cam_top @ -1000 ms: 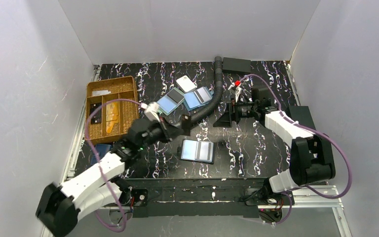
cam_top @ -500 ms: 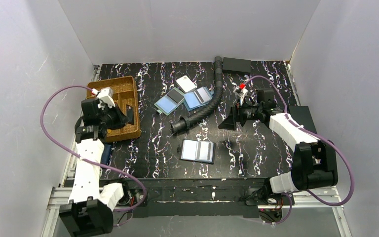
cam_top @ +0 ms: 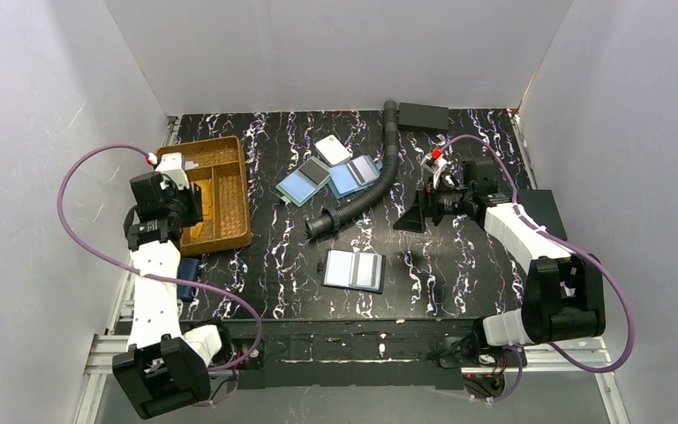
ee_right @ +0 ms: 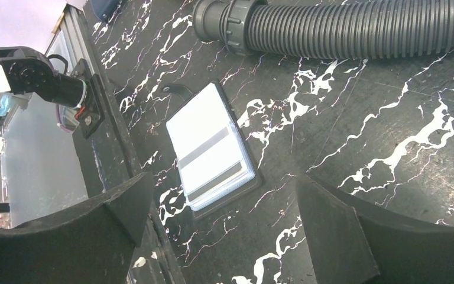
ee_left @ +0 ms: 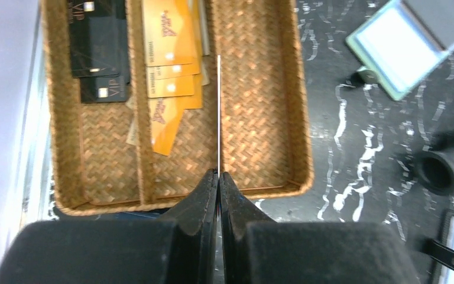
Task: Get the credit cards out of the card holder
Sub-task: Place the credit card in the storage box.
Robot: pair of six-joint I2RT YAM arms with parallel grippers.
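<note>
Black card holder (cam_top: 354,270), one; black cards (ee_left: 97,47), two.

— What colour's the table (cam_top: 459,265)?
— Black, veined white and purple like marble. The basket (ee_left: 298,89) is woven tan-brown wicker.
— And in it?
— Orange cards (ee_left: 168,35), and black cards (ee_left: 97,41) with silver lettering.
— The card holder (ee_right: 232,195)?
— Black — its top card (ee_right: 204,139) is white with grey stripes. The hose (ee_right: 354,29) is dark grey, ribbed.
</note>
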